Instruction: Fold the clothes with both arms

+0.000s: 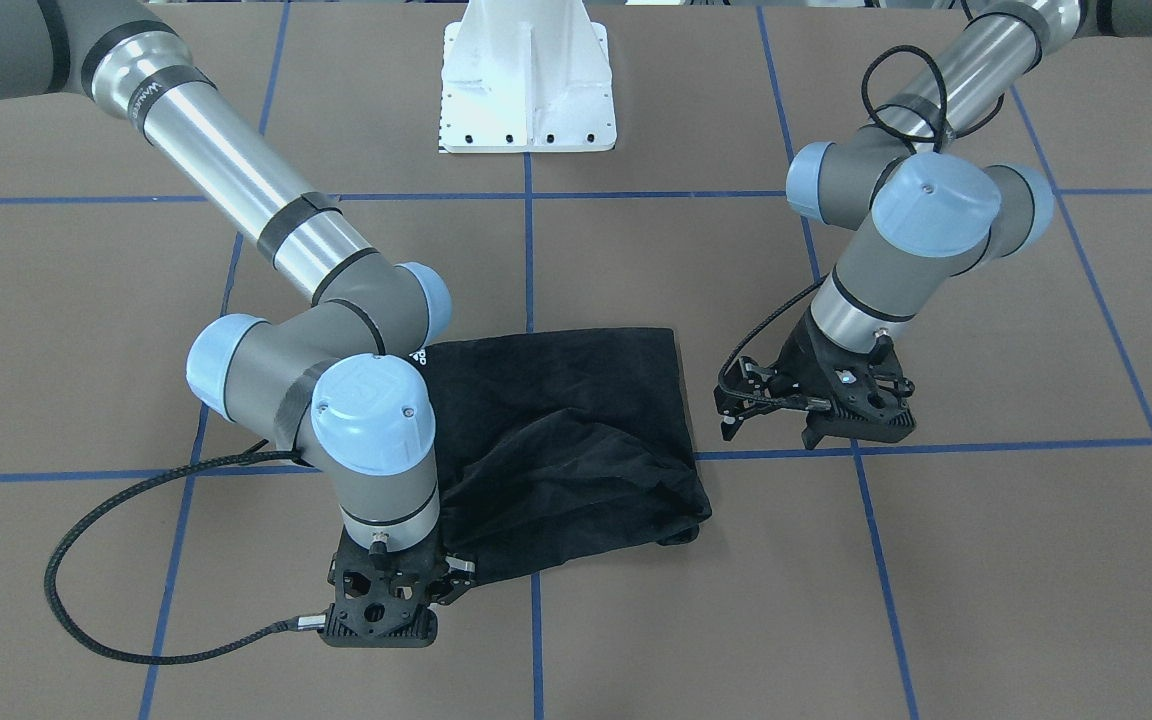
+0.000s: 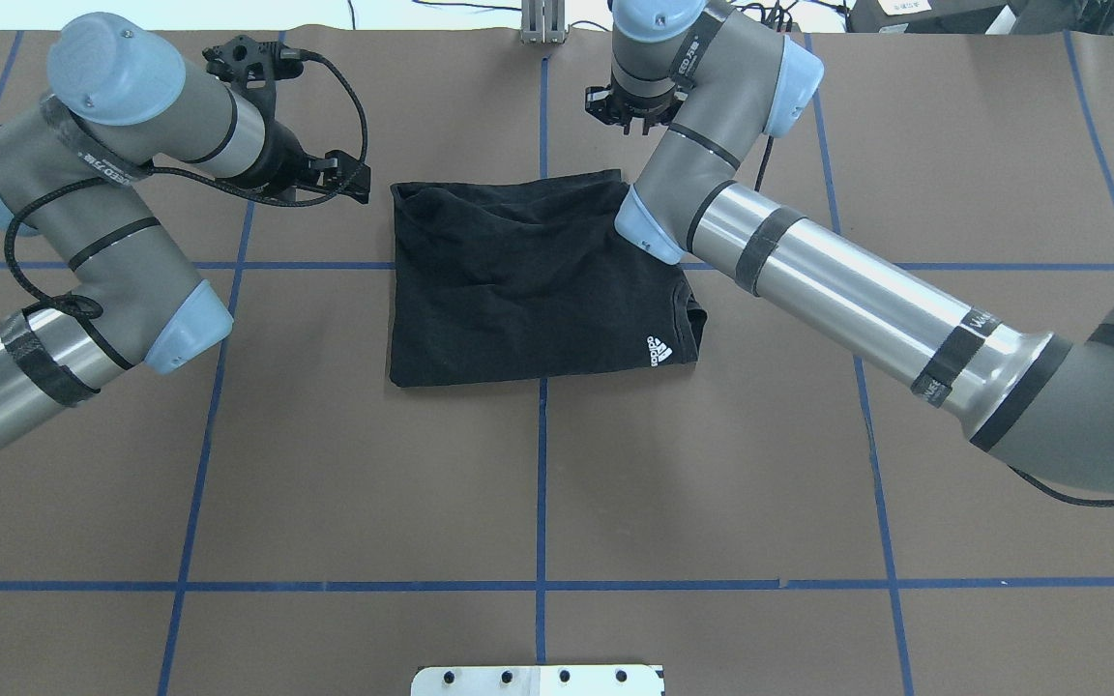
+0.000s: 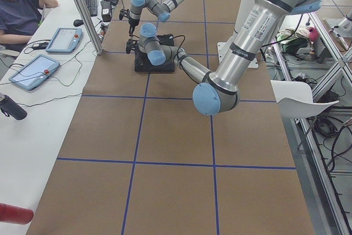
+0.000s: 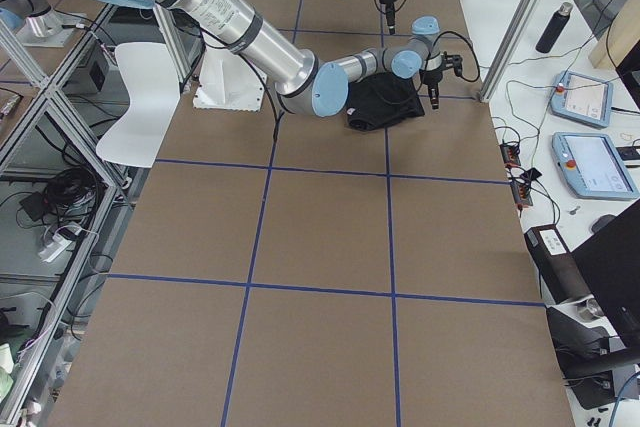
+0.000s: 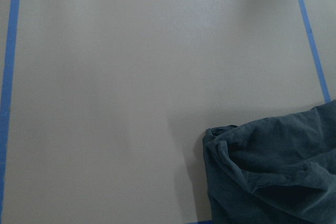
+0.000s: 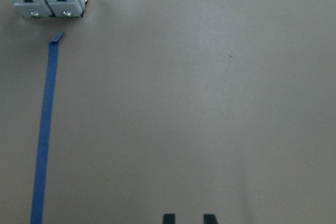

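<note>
While the black T-shirt (image 2: 518,290) lies folded to a rough rectangle in the middle of the brown worktop (image 2: 557,483), both of my arms stand off it, one at each far corner. Its small white logo (image 2: 659,350) shows at the near right corner, beside the collar. The far edge is rumpled into loose ridges. A blue tape line (image 2: 541,483) runs under the cloth from near to far.

My left arm (image 2: 122,242) comes in from the left with its wrist bent, so its jaws point nearly straight down by the shirt's far left corner. They are just beside the cloth but apart from it, with a strip of bare worktop between. In the front-facing view the two tips stand spread, so these jaws are released and hold nothing. My left wrist camera sees only worktop, tape and that bunched corner at its lower right.

My right arm (image 2: 857,290) reaches across the shirt's right side, and one of its blue caps hides the far right corner from overhead. Its jaws point straight down just beyond that corner. My right wrist camera shows two black fingertips (image 6: 168,217) with a narrow gap of bare brown between them: released and empty. I cannot tell whether the housing above them touches the cloth's edge.

The white pedestal (image 1: 528,90) stands on the near side of the worktop.
</note>
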